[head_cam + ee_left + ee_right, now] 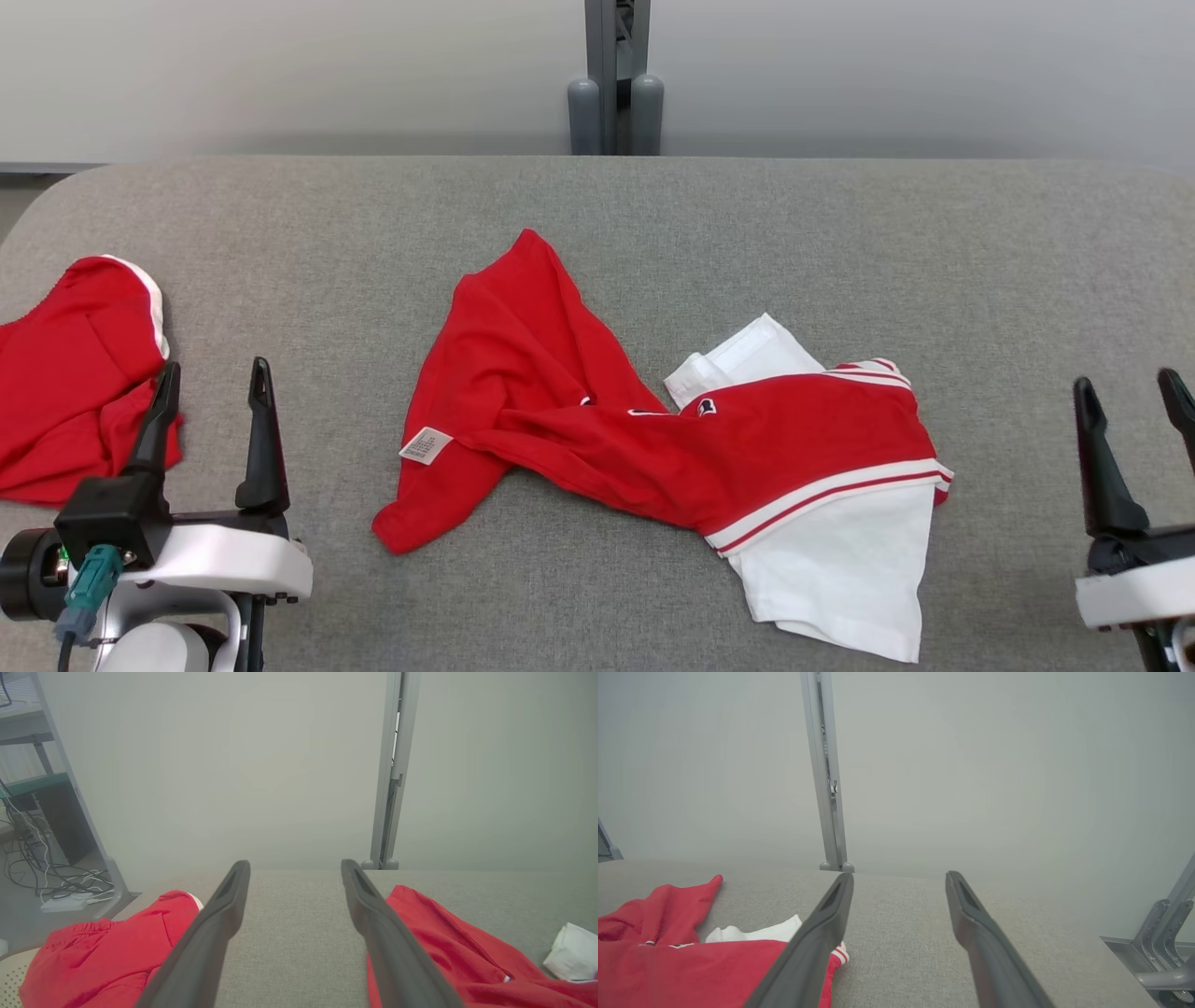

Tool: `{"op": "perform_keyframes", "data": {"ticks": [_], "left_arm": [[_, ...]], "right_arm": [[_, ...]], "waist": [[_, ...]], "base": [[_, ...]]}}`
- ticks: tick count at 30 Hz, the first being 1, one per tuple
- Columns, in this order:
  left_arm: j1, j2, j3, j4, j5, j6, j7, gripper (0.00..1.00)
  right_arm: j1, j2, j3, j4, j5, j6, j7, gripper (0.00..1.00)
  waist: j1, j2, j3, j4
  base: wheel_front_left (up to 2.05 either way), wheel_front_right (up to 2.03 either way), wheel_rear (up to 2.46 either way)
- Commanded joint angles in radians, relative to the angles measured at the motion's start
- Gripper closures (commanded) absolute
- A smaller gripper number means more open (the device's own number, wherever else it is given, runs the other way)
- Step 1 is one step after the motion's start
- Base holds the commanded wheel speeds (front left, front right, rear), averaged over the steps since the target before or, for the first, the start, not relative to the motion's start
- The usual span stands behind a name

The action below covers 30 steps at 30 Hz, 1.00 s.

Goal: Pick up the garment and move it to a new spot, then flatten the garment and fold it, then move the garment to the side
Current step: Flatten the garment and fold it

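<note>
Garment (672, 439), red with white hem and sleeve, lies twisted and bunched at the middle of the table (597, 196), touching neither of my grippers; a second red piece (65, 401) sits at the table's left edge. My left gripper (214, 366) and right gripper (1127, 378) hover over the table's near-left and near-right sides, both spread wide and empty. I judge flattening to be the step in hand — next I must reach in, pinch two opposite edges and draw the twist out.

A lab or test bay (bare partition walls (280, 75)): floor cables (42, 872), metal racking (32, 781), padded worktable (840, 233).
</note>
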State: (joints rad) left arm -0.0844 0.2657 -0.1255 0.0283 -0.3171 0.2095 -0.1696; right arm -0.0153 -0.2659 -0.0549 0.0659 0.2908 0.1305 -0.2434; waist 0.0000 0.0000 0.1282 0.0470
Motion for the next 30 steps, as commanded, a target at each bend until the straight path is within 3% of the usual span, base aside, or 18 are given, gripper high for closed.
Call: {"op": "perform_keyframes", "data": {"ticks": [1,8,30], "left_arm": [[0.016,0.005,-0.001,-0.008,0.006,0.006,0.003,0.0],[0.057,0.004,-0.011,-0.033,0.007,0.019,0.004,0.0],[0.097,0.012,-0.068,-0.038,0.022,0.019,0.041,0.0]], "right_arm": [[-0.013,0.03,-0.014,-0.032,-0.031,0.0,0.027,0.0],[-0.014,0.149,-0.001,-0.094,-0.089,0.0,0.106,0.0],[0.067,0.195,-0.018,-0.074,-0.074,0.0,0.154,0.0]], "waist": [[0.0,0.0,-0.009,0.001],[0.0,0.0,-0.035,0.0],[0.0,0.0,-0.074,0.008]], "base": [[0.0,0.0,0.0],[0.0,0.0,0.0],[0.0,0.0,0.0]]}}
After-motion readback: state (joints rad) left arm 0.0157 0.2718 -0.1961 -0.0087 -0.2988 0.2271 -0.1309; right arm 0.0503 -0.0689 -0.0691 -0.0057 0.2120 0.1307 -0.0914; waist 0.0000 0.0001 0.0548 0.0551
